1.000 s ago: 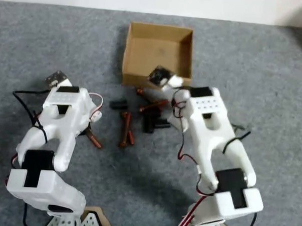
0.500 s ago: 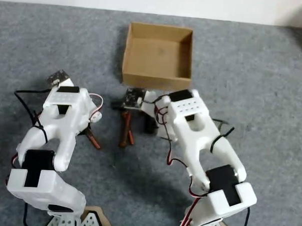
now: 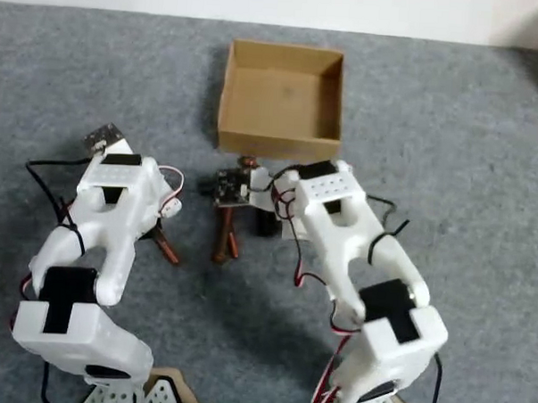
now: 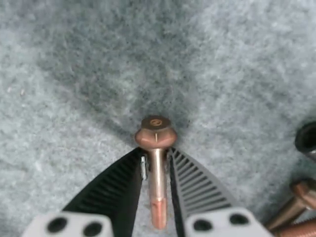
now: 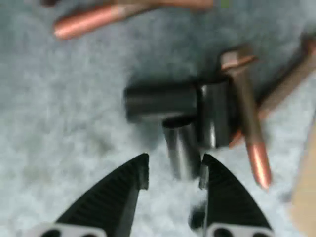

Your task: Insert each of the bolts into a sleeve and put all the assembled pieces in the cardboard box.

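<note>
Clamping a bolt (image 4: 156, 133) by its shank in left pincer (image 4: 157, 163), head clear for sleeving | right pincer (image 5: 174, 165) apart, lined up on a black sleeve (image 5: 181, 148) on the desk (image 3: 484, 175) | cardboard box (image 3: 276, 139) beyond, empty

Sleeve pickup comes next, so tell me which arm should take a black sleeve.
Right. The right gripper is open directly over the black sleeves, one partly between its fingertips. The left gripper is shut on a bolt, away from the pile.
</note>
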`<state>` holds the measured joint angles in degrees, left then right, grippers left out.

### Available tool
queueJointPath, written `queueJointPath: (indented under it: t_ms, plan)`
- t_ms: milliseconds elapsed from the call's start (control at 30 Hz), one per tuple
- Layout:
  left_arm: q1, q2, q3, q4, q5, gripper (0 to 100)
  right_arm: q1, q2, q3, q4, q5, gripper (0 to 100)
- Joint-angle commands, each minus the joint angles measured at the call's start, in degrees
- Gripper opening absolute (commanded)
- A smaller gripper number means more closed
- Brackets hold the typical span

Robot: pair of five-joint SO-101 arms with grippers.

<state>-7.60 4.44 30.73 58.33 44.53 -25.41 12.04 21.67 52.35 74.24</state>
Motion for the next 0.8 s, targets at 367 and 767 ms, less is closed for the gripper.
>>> queueJointPath:
  t_ms: [367, 767]
  plan:
    - [0.84, -0.66, -2.77, -0.7, -0.44, 1, -4.7, 3.12, 0.57, -3.91, -2.37, 11.9]
    - [0.48, -0.57, -2.15, -2.2, -33.76, 0, -3.91, 2.51, -0.04, -3.91, -14.77, 0.6]
